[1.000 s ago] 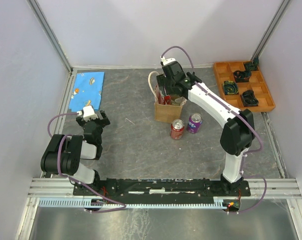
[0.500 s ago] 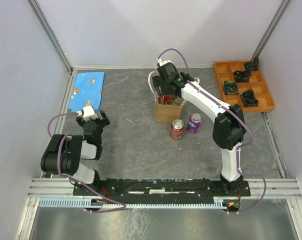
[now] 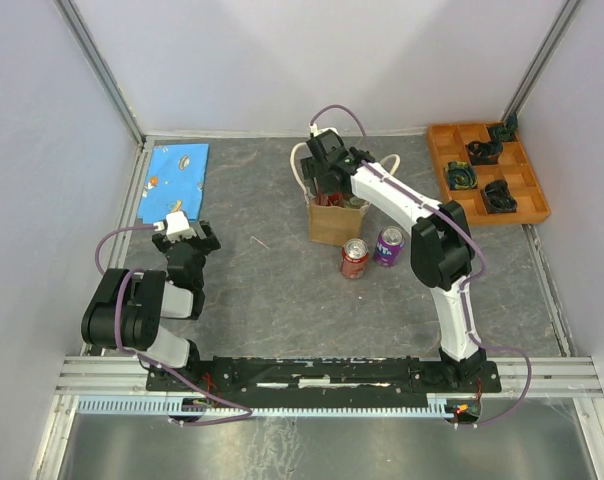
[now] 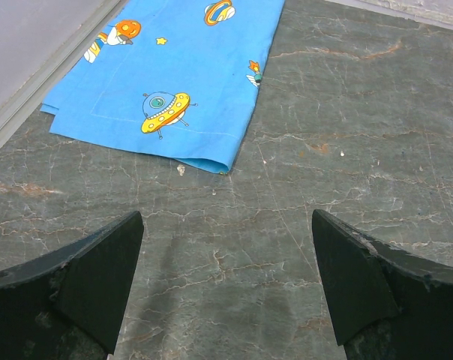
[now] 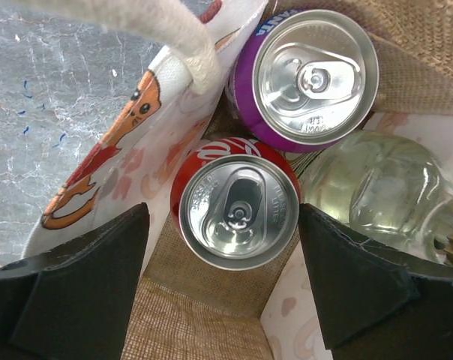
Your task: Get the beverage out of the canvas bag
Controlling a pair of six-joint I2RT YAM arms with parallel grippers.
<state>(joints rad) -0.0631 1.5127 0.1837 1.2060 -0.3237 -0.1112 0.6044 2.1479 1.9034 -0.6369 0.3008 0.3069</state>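
The tan canvas bag (image 3: 337, 224) stands upright in the middle of the table, its cream handle (image 5: 187, 36) at the rim. My right gripper (image 3: 328, 182) hangs over its mouth, pointing down. In the right wrist view the right gripper (image 5: 222, 219) is open, one jaw on each side of a red can (image 5: 239, 212) standing in the bag. Beside that can stand a purple can (image 5: 313, 71) and a clear bottle (image 5: 376, 187). My left gripper (image 4: 226, 225) is open over bare table at the near left, far from the bag.
A red can (image 3: 354, 258) and a purple can (image 3: 389, 245) stand on the table just in front of the bag. An orange compartment tray (image 3: 445, 149) with dark parts sits at the back right. A blue printed cloth (image 3: 178, 172) lies at the back left.
My right gripper has moved lower at the bag's mouth, its forearm swinging with it, and the jaws have widened. The left arm has not moved.
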